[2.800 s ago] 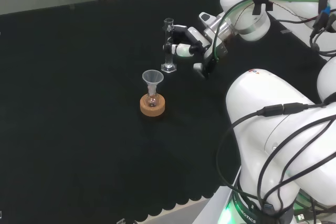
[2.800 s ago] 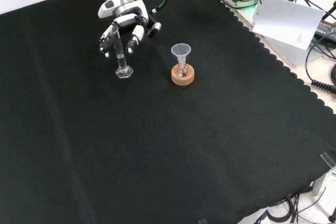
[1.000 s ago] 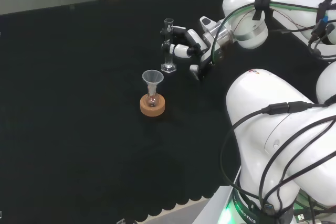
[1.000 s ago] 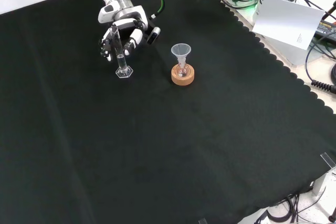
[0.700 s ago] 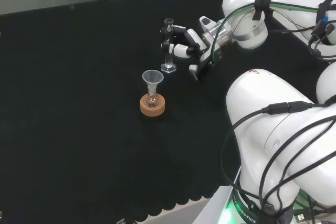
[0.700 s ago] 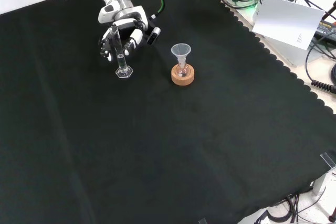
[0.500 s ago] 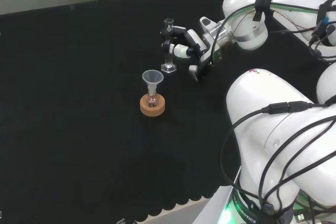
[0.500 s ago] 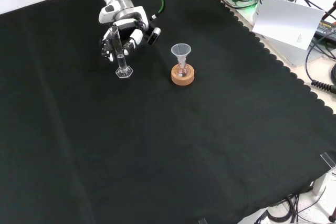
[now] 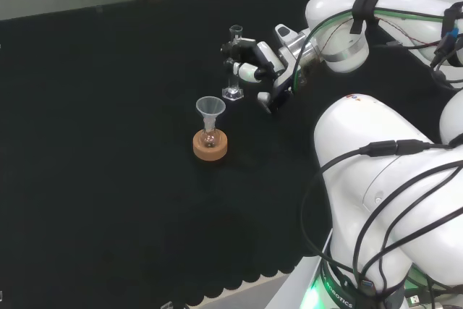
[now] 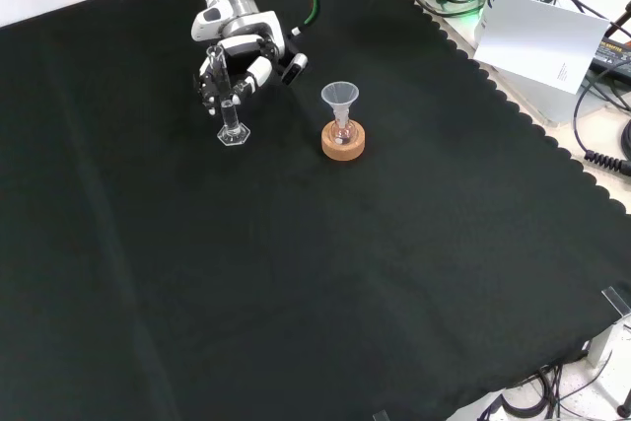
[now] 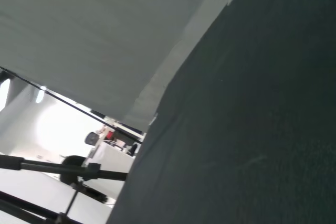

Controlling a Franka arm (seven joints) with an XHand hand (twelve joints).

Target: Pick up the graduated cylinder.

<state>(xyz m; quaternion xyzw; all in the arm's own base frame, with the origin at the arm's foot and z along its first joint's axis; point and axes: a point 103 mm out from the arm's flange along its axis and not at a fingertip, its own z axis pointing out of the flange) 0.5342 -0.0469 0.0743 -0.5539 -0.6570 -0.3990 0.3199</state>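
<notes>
While its curled fingers are closing round the graduated cylinder (image 10: 230, 117), the hand (image 10: 240, 58) is behind the clear tube's upper part in the front view, with the base standing beside the funnel (image 10: 340, 101).

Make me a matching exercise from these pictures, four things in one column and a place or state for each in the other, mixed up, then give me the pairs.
Things:
1. graduated cylinder
2. funnel
3. cork ring
4. hand

Places or states:
A. lies on the black cloth under a small flask
B. fingers curled round a clear tube
C. sits in the neck of the small flask
D. stands upright, base on the cloth, held near its top

Pairs: 1-D, 2-C, 3-A, 4-B
</notes>
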